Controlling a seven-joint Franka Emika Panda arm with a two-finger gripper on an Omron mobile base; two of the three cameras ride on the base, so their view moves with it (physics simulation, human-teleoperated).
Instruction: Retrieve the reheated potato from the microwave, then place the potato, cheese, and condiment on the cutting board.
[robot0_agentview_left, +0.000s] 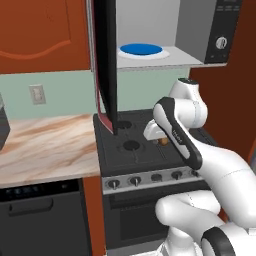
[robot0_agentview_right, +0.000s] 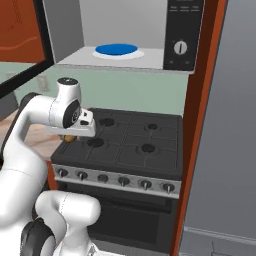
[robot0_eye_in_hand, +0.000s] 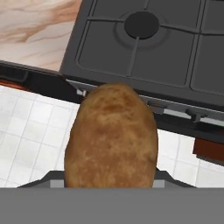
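My gripper (robot0_agentview_left: 161, 140) is shut on the potato (robot0_eye_in_hand: 111, 138), a lumpy tan-brown oval that takes up the middle of the hand view. It hangs in front of the left part of the stove, where the potato (robot0_agentview_right: 69, 138) peeks out brown under the hand. Above the stove the microwave (robot0_agentview_right: 182, 35) stands open. Its black glass door (robot0_agentview_left: 106, 65) is swung out to the left, and a blue plate (robot0_agentview_left: 141, 49) lies inside. The cheese, condiment and cutting board are out of view.
The black gas stove (robot0_agentview_right: 131, 142) with a row of knobs lies beyond the hand. A marble counter (robot0_agentview_left: 45, 145) runs to its left. A tall grey panel (robot0_agentview_right: 225, 125) and a red-brown cabinet side close off the right. White floor tiles (robot0_eye_in_hand: 30, 131) lie below.
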